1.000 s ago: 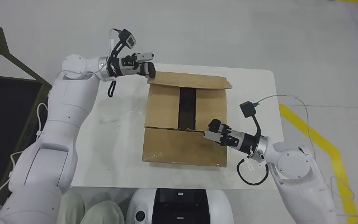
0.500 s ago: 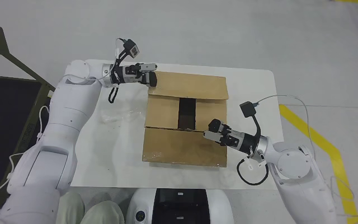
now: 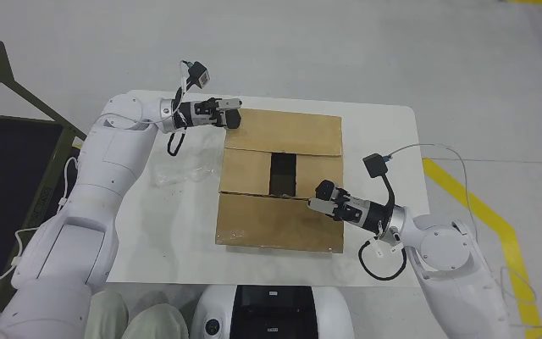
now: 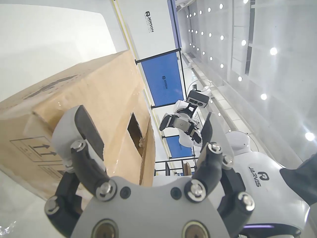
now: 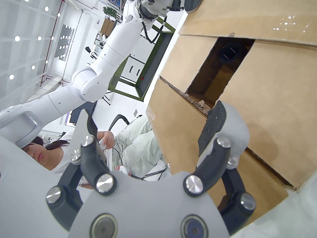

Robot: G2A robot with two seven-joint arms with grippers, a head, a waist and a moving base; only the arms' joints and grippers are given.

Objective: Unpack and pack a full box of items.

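Wht table (image 3: 381,136), yel. floor tape (image 3: 471,203)

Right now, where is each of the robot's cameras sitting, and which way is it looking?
Top view: above the arms, looking down at the cardboard box on the table; both arms show.
Left wrist view: on the left wrist, facing the box's corner; left gripper, open, shows.
Right wrist view: on the right wrist, facing the box's top; right gripper, open, shows.
Shared: both wrist views show the box and the other arm's gripper.

Bright even light, ceiling spotlights (image 4: 273,50) flaring, glints on box (image 5: 284,23), wrist views bowed
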